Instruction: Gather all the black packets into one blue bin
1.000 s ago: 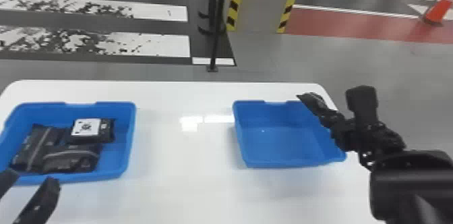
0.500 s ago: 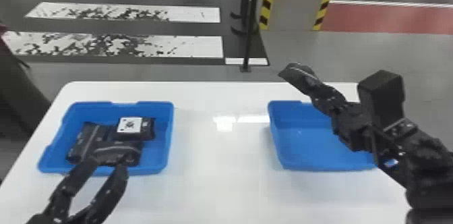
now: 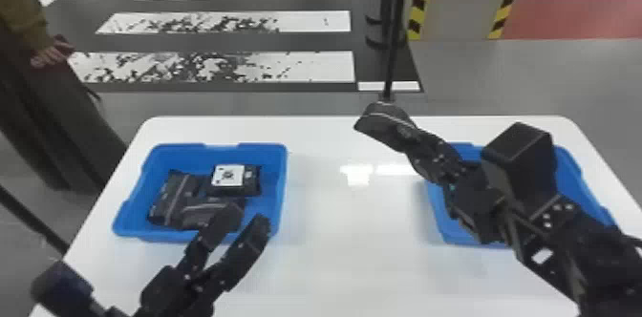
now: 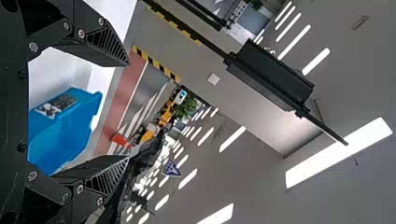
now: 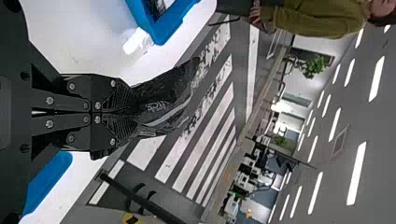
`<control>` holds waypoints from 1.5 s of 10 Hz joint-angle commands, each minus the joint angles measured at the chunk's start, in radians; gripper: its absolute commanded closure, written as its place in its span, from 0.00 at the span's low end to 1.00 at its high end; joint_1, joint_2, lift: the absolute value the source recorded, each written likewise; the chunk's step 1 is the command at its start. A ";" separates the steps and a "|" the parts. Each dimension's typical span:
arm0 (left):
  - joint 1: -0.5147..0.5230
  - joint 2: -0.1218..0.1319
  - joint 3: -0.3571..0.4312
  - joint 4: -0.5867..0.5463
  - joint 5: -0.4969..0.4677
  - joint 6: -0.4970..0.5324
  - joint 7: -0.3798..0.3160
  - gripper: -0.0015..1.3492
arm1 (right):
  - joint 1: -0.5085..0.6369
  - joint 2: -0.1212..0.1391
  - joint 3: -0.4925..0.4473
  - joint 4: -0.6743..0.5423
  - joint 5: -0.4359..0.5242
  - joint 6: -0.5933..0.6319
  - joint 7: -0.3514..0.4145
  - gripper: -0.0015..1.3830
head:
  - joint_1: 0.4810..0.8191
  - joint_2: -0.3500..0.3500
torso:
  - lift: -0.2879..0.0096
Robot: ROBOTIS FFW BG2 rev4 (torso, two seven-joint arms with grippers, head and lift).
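1. Head view: Black packets lie in the left blue bin (image 3: 279, 161), three of them by the look of it: a striped packet (image 3: 167, 201) on the left, a white-labelled packet (image 3: 251, 186) at the rear and a third packet (image 3: 198, 213) in front. The right pincer (image 3: 422, 146) holds another, the held packet (image 3: 382, 122), above the white bench (image 3: 334, 258), between the two bins and a little nearer the right blue bin (image 3: 434, 213). Since most of the load sits on the left, that bin looks the sensible target. Bring the packet across with good height over the rim, and let it go low, so that it settles on or beside the others without bouncing out. The left pincer (image 3: 248, 218) sits over that bin's near edge; draw it back first, or the two may knock together.

2. Left wrist view: The left pincer's two fingers stand wide apart with nothing gripped. Best leave it out of this placement, or use it afterwards to nudge down any packet riding on the rim.

3. Right wrist view: The right pincer is closed firmly on one end of the held packet, whose far end juts well past the tips. Such an overhang could swing or catch the wall, so slow down on approach, centre the whole packet inside the rim, then part the fingers evenly and lift straight away.
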 commanded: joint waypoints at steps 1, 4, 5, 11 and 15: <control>-0.062 0.011 -0.039 0.002 0.016 0.044 -0.003 0.26 | 0.000 -0.008 0.050 -0.008 -0.003 -0.010 0.005 0.92 | 0.63 0.60 | 0.60; -0.156 0.032 -0.125 0.022 0.108 0.089 -0.003 0.26 | -0.002 -0.022 0.103 -0.015 -0.013 -0.022 0.020 0.92 | 0.63 0.61 | 0.60; -0.168 0.035 -0.139 0.022 0.128 0.081 -0.001 0.26 | -0.002 -0.025 0.123 -0.020 -0.015 -0.025 0.023 0.92 | 0.63 0.60 | 0.60; -0.244 0.025 -0.149 0.042 0.165 0.022 0.022 0.26 | -0.002 -0.038 0.189 -0.042 -0.017 -0.025 0.036 0.92 | 0.63 0.68 | 0.60; -0.315 0.026 -0.210 0.120 0.124 -0.041 0.026 0.84 | -0.014 -0.045 0.217 -0.052 -0.017 -0.030 0.037 0.92 | 0.63 0.69 | 0.60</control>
